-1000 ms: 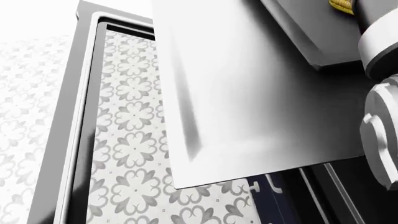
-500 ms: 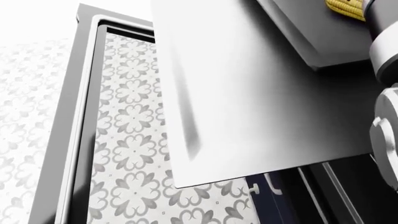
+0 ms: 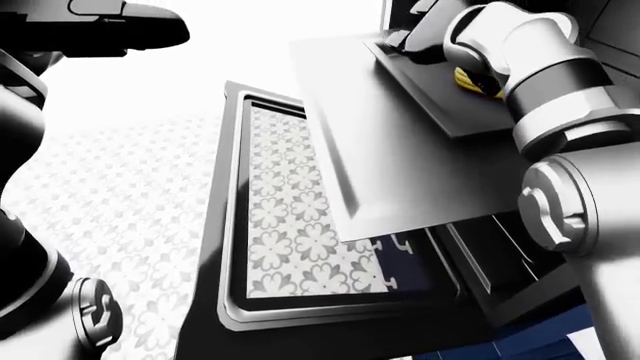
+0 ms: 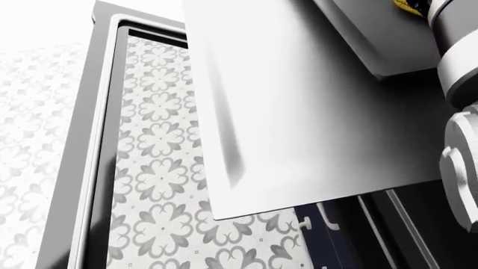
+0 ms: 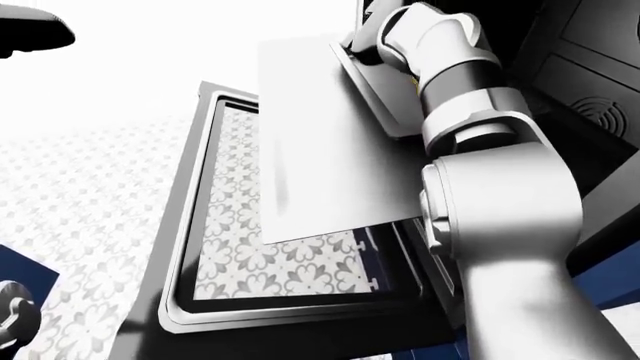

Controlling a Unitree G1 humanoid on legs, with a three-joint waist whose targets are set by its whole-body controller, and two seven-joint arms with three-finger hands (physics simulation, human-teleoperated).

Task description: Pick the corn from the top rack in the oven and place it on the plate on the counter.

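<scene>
The oven door (image 3: 300, 247) hangs open and fills the middle of the left-eye view, its glass pane showing the patterned floor (image 3: 110, 195) through it. Above the door, toward 1 o'clock, a flat metal sheet (image 3: 400, 157) juts out of the oven, and a smaller, darker tray (image 3: 440, 94) lies on top of it.

The corn (image 3: 476, 81) sits on that tray at about 1 o'clock in the left-eye view, only a small yellow patch of it visible beside the right forearm (image 3: 545, 82). In the head view a sliver of yellow shows at the top edge, at 1 o'clock, next to the same arm.

The right arm reaches in from 3 o'clock up to 12 o'clock. The right hand (image 3: 415, 34) is at the top of the left-eye view, over the tray's far end and just beside the corn. Its fingers are dark and bunched together, and whether they have closed on the corn cannot be told.

The left arm enters from 9 o'clock. The left hand (image 3: 125, 28) shows as a dark shape at 11 o'clock in the left-eye view, well apart from the oven, holding nothing; how far its fingers are spread cannot be told.
</scene>
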